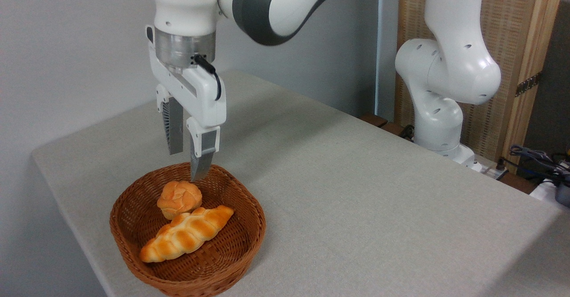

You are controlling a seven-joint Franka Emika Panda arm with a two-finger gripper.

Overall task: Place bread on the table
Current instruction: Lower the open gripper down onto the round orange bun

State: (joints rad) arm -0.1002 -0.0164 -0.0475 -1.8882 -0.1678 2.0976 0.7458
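The bun point(179, 199) sits in the basket point(249, 239), at 11 o'clock of the loaf point(187, 233) and touching it. The hand point(187, 163) hangs above, fingers apart and empty, seemingly lined up to straddle the bun, with bare table point(356, 190) at 3 o'clock for setting it down

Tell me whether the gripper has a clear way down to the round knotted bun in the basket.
Probably yes. The gripper hangs open above the round bun, nothing between them. The braided loaf leans against the bun's front side, and the wicker basket rim sits low, so only the loaf may crowd one jaw.
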